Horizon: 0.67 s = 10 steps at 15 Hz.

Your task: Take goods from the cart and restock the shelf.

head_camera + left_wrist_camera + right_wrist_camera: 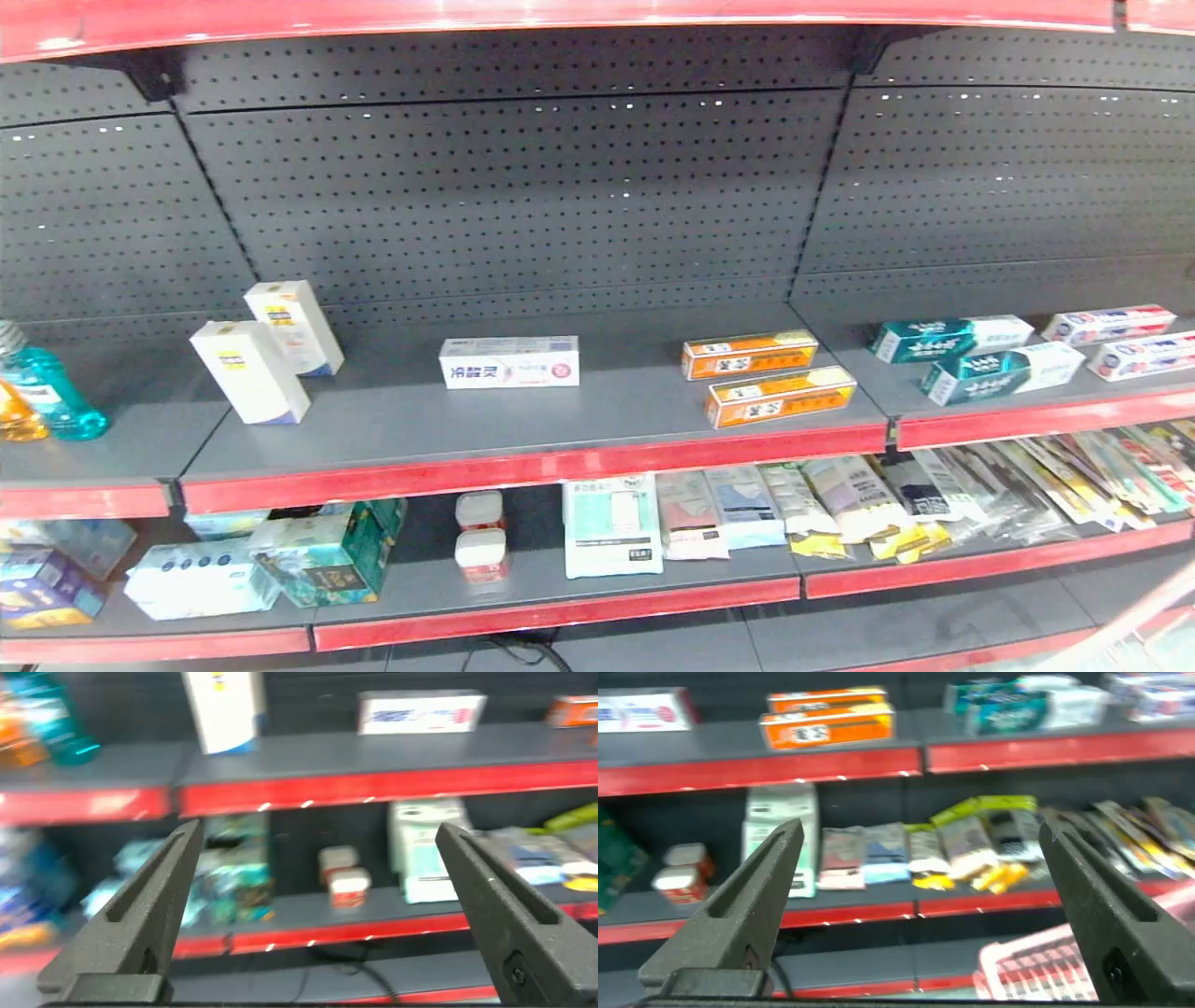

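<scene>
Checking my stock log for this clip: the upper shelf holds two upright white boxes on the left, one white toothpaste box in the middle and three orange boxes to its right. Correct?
Not quite. The head view shows two orange boxes, not three, right of the white toothpaste box. The two upright white boxes on the left are as stated.
</scene>
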Motion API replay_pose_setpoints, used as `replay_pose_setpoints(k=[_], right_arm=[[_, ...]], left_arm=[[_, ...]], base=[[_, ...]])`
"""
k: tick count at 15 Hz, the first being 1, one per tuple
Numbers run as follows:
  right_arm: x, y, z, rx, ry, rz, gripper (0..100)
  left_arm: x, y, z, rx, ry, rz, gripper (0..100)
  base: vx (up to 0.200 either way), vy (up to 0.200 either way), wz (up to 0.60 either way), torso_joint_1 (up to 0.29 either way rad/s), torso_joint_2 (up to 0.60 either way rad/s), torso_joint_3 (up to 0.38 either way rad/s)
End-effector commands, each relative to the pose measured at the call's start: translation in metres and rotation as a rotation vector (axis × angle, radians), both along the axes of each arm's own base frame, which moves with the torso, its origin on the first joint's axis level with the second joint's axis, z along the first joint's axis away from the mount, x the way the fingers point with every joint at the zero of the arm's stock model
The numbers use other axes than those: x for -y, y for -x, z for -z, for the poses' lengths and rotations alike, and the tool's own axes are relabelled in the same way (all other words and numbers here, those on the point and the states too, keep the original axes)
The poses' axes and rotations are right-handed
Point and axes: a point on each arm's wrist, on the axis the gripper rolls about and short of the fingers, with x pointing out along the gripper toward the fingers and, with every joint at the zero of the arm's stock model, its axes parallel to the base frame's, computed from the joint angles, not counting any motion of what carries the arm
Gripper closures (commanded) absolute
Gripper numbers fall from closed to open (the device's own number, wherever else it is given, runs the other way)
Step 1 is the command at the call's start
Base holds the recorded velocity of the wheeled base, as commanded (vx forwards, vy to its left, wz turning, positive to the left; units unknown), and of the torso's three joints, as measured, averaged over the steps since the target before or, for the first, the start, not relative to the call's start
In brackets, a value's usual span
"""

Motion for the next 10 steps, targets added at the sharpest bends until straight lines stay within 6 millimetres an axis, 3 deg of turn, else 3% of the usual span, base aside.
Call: replay_pose_setpoints(k=[1,10], right_arm=[[0.0000,0.0000,0.0000,0.000,0.000,-0.001,0],[-0.0001,0.0000,0.0000,0.000,-0.002,-0.002,0]], left_arm=[[0.0000,-0.0001,-0.0001,-0.001,0.000,0.000,0],[0.0000,-0.0001,-0.0001,-0.001,0.000,0.000,0]], base=[[0.000,0.000,-0.60,0.007,0.00,0.002],[0.000,0.000,-0.60,0.001,0.00,0.001]])
